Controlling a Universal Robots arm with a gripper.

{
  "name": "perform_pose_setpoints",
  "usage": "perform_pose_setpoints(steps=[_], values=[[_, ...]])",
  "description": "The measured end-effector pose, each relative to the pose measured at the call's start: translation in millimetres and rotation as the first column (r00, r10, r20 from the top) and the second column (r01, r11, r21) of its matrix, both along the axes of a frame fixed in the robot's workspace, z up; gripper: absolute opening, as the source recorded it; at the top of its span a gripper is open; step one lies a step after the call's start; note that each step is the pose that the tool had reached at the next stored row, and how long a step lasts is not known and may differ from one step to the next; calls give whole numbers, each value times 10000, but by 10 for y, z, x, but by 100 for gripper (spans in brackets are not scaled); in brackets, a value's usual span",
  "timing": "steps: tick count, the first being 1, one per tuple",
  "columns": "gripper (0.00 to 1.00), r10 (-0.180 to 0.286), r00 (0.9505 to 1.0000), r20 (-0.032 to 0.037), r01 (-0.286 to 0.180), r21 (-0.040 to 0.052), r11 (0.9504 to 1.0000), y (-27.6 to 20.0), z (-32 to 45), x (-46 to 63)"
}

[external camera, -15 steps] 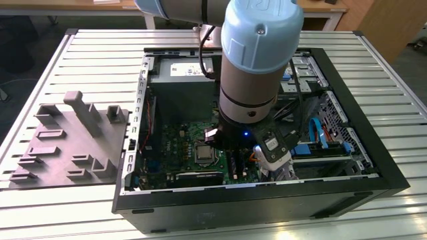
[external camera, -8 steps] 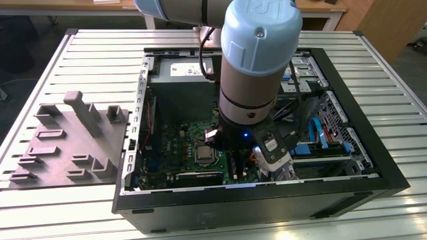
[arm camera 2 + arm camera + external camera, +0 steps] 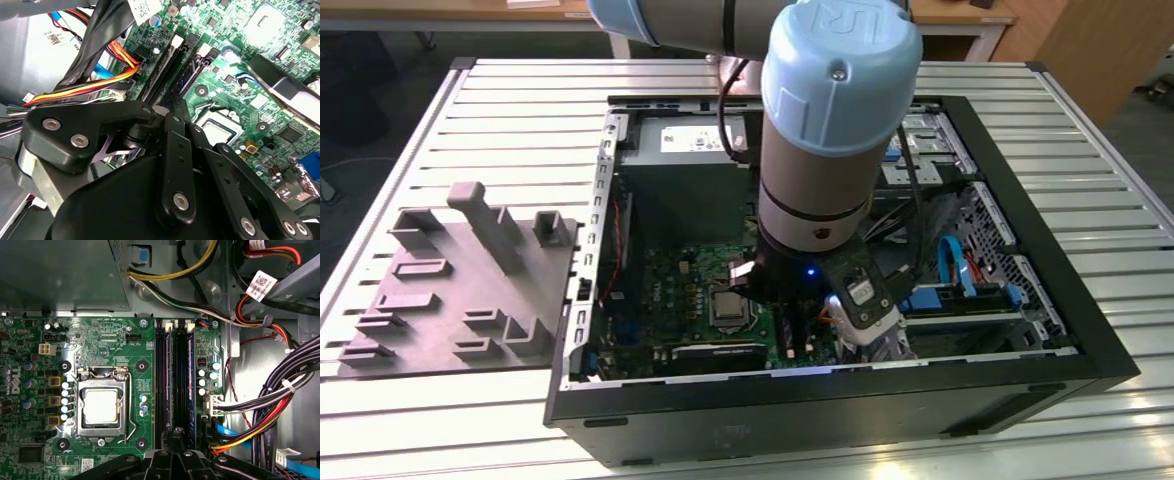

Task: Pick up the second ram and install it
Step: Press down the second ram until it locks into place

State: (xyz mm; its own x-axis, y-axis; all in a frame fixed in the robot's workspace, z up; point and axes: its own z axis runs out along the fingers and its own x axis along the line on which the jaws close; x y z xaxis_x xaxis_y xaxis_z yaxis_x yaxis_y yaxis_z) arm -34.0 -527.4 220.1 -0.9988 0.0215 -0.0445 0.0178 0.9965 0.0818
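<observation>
Inside the open computer case (image 3: pixel 1067 330) on the slatted tabletop (image 3: pixel 494 110), the end effector (image 3: pixel 178 432) hangs low over the motherboard (image 3: pixel 115 347). The second ram (image 3: pixel 190 380) stands seated in a memory slot beside the processor socket (image 3: pixel 101 406). Whether the end effector grips it, I cannot tell.

Even, diffuse light falls from above in the exterior view; the slatted table (image 3: pixel 480 110) is bright, almost washed out, while the open computer case (image 3: pixel 1067 290) around the pincer is dim and shadowed by the arm (image 3: pixel 834 130). In the second wrist view the black pincer linkage (image 3: pixel 175 165) nearest the lens is soft and glossy with faint highlights; the motherboard (image 3: pixel 225 75) beyond it is crisp. The first wrist view is evenly lit, with mild glare on the processor lid (image 3: pixel 101 406).
</observation>
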Motion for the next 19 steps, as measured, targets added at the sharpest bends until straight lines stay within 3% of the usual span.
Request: perform_pose_setpoints(steps=[15,19], values=[[10,0,10000,1,0,4,10000,0,-38,0],[10,0,10000,10,0,30,10000,4,5,1]])
